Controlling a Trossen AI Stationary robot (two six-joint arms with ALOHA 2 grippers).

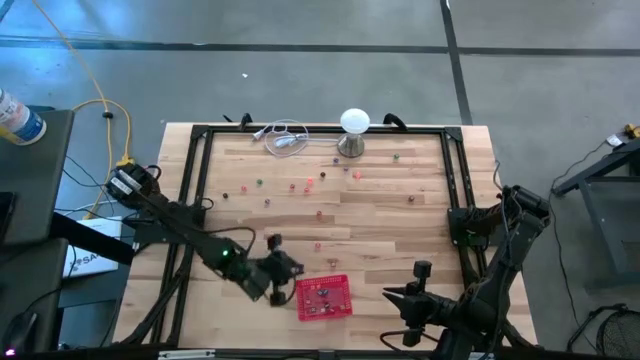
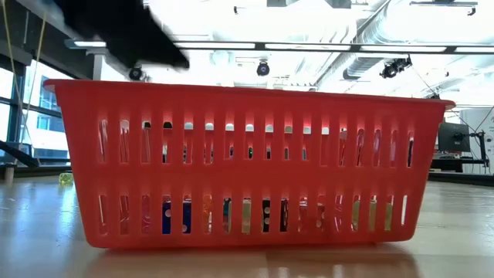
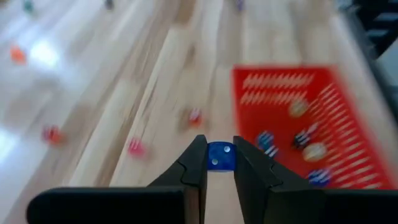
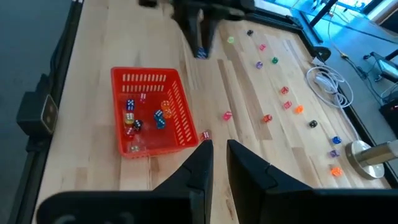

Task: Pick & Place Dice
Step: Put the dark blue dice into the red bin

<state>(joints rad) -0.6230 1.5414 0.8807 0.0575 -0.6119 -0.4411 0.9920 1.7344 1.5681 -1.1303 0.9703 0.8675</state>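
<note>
Left claw [image 3: 217, 163] pinches a blue, white-pipped die [image 3: 220, 155]; basket [image 3: 348, 127] beside.

Robotics lab: framed wood bench [image 1: 330, 215], concrete floor [image 1: 300, 80], ceiling ducts [image 2: 340, 35].

High view: overhead, straight down on whole table [image 1: 380, 215]. Low view: table level, pressed close to red basket [image 2: 247, 166] wall. Left wrist view: close over tabletop. Right wrist view: higher, farther back. All four share basket.
</note>
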